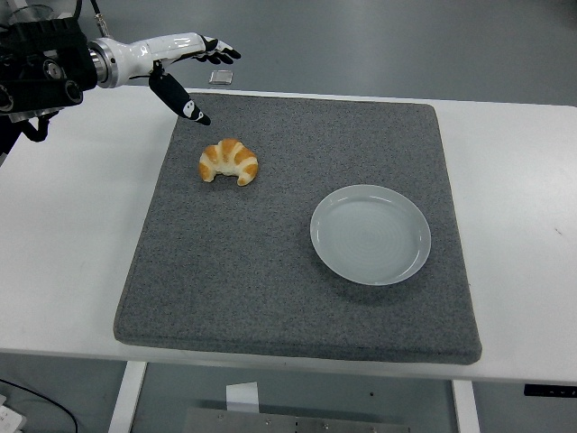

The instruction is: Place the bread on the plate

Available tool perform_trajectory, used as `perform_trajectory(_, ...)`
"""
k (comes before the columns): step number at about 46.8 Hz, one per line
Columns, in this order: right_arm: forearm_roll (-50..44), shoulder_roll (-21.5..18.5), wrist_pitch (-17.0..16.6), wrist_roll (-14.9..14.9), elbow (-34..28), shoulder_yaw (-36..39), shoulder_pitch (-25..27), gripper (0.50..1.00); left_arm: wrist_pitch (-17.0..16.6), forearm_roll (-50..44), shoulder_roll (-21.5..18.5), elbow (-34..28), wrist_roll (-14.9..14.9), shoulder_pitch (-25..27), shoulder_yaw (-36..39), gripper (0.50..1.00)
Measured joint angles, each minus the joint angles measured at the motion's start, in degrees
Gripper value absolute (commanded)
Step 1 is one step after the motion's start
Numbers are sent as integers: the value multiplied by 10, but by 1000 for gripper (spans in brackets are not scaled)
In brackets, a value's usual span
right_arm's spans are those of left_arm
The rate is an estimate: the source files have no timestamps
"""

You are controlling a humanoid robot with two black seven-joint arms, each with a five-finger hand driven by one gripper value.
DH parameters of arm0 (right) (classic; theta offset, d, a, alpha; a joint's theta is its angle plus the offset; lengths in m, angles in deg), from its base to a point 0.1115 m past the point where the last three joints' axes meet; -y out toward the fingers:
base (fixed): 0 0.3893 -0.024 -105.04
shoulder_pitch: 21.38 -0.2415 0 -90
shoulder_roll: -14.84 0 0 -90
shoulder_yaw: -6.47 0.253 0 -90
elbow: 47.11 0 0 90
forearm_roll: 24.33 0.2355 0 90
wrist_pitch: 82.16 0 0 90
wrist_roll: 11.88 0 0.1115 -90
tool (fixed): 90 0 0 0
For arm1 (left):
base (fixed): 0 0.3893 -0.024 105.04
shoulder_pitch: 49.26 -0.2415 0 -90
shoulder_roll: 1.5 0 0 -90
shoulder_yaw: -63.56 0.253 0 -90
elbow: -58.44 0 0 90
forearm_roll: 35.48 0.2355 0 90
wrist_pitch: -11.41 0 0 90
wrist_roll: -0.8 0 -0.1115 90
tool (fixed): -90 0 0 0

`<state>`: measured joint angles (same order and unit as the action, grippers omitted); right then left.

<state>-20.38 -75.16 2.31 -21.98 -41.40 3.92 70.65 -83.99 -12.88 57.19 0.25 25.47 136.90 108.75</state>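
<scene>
A white table [72,225] stands on a grey floor, and a thick grey felt mat [270,271] covers most of its top. The bread [229,161], a small golden croissant with its two tips pointing toward the near side, lies on the far-left part of the mat. The plate [370,234], pale, round and bare, sits on the mat to the right of the bread and nearer, well apart from it.

The left hand [185,63] hangs above the far-left corner of the mat, just beyond the bread and not touching it. Its fingers are spread and hold nothing; the thumb points down toward the mat. The right arm is not in the picture.

The step in hand appears to be the reach. To do it well, the hand should probably come down squarely over the croissant's thick middle, thumb on one flank and fingers on the other, and close gently, since the bread looks soft and its curved shape could roll out of a pinch at one tip.

A small pale object [221,78] lies on the floor beyond the table's far edge. No writing or brand can be read anywhere.
</scene>
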Motion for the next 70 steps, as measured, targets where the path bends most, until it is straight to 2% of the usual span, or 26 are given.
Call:
perform_trajectory(16, 0, 0, 0, 0, 0, 0, 0, 932, -3, 132, 10, 36, 1, -34, 1, 1000)
perform_trajectory(23, 0, 0, 0, 0, 0, 0, 0, 932, -10, 166, 36, 66, 1, -48, 12, 1000)
perform_trajectory(35, 0, 0, 0, 0, 0, 0, 0, 932, -21, 169, 105, 136, 0, -80, 14, 1000)
perform_trajectory(44, 0, 0, 0, 0, 0, 0, 0, 932, -22, 169, 140, 169, 0, -106, 14, 1000)
perform_trajectory(70, 0, 0, 0, 0, 0, 0, 0, 932, -22, 169, 183, 229, 0, -154, 14, 981)
